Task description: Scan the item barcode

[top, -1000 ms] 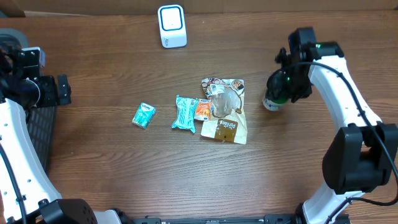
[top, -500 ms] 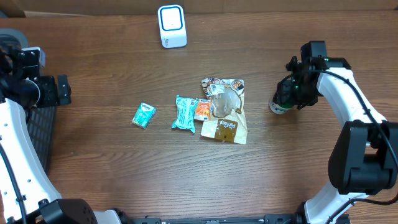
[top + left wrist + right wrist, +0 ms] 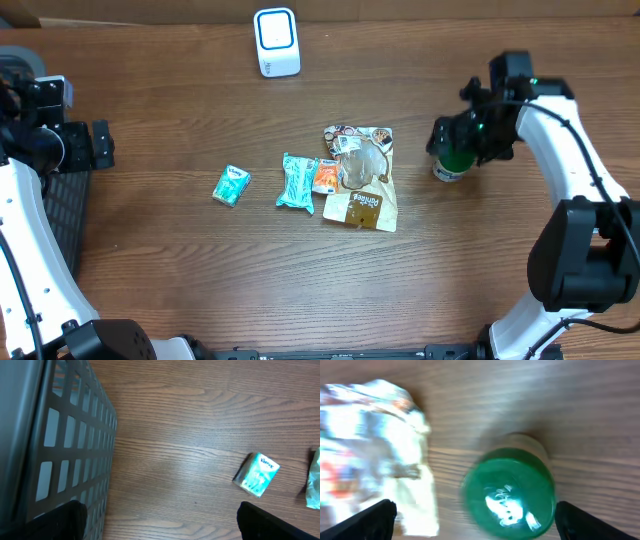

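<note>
Now your right gripper [image 3: 479, 519] has let go: its jaws, clamped on the green-capped bottle [image 3: 449, 168] a second ago, stand wide with the cap between them, untouched. The bottle stands upright near the bench's [image 3: 500, 280] right edge, well apart from the scanner [image 3: 276, 41] at the far edge, so this item looks finished with. Your left gripper [image 3: 160, 520] hangs open beside the basket [image 3: 60, 450] at the left edge.

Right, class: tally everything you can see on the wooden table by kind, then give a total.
Teal plastic packets: 2
Small orange packet: 1
Printed snack pouch: 1
Green-lidded round jar: 1
White box-shaped scanner: 1
Grey mesh basket: 1
Total: 7
</note>
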You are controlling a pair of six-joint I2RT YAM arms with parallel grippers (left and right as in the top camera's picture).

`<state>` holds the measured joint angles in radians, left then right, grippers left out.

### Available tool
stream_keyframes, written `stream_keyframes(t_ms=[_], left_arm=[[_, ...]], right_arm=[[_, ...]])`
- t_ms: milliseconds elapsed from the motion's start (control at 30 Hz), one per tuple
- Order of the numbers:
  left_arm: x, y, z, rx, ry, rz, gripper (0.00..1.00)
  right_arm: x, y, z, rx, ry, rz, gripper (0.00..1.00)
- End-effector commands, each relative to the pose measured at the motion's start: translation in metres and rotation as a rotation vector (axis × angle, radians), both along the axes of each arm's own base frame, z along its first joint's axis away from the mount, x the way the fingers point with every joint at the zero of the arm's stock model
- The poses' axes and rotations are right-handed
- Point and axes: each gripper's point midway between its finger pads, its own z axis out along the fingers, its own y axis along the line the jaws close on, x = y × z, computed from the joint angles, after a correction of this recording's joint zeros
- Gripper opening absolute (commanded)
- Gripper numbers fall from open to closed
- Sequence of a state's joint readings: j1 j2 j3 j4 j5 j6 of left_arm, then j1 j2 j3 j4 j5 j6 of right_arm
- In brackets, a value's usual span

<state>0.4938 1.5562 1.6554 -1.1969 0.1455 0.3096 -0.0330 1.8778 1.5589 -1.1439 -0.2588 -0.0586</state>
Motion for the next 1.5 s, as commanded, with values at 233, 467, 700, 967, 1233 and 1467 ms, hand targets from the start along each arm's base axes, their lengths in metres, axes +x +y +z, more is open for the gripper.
stream_keyframes(t_ms=[233, 467, 700, 967, 1233, 1467], left_arm=[[-0.001, 0.001, 0.002, -0.011, -0.011, 0.014, 1.0], [-0.001, 0.001, 0.002, -0.011, -0.011, 0.014, 1.0], [-0.001, 0.001, 0.002, -0.011, -0.011, 0.014, 1.0], [-0.001, 0.001, 0.002, -0.011, -0.011, 0.014, 1.0], [-0.001, 0.001, 0.002, -0.011, -0.011, 0.014, 1.0], [-0.001, 0.001, 0.002, -0.011, -0.011, 0.014, 1.0]], right_arm=[[0.025, 0.06, 0.063, 0.411, -0.079, -0.048, 1.0], [0.033, 0.081, 0.047, 0.293, -0.089, -0.076, 0.9], [0.038, 0.098, 0.002, 0.208, -0.051, -0.132, 0.85], [0.063, 0.091, -0.05, 0.203, -0.044, -0.124, 0.84], [0.087, 0.096, -0.07, 0.218, -0.117, -0.085, 0.82], [0.075, 0.112, -0.101, 0.313, -0.015, -0.061, 0.69]])
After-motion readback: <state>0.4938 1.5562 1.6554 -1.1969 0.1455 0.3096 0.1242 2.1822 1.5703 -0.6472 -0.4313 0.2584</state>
